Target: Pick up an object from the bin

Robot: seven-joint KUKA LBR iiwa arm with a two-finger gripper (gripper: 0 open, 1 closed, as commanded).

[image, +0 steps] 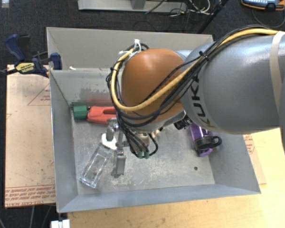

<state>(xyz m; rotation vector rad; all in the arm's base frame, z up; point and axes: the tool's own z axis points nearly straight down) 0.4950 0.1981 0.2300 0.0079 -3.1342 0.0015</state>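
Reaching into grey metal bin [180, 175] with gripper [117, 159] low beside clear plastic box [95, 167] at the bin's lower left, red-and-green tool [97, 113] behind. Cannot tell how wide gripper stands, nor anything held. Best centred over box, then closed gently against slipping.

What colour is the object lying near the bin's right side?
The object is purple; clearest in the camera view.

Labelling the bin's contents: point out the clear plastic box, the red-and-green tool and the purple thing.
clear plastic box [94, 169], camera view, its transparent top face.
red-and-green tool [100, 114], camera view, its red body.
purple thing [198, 134], camera view, its purple body.
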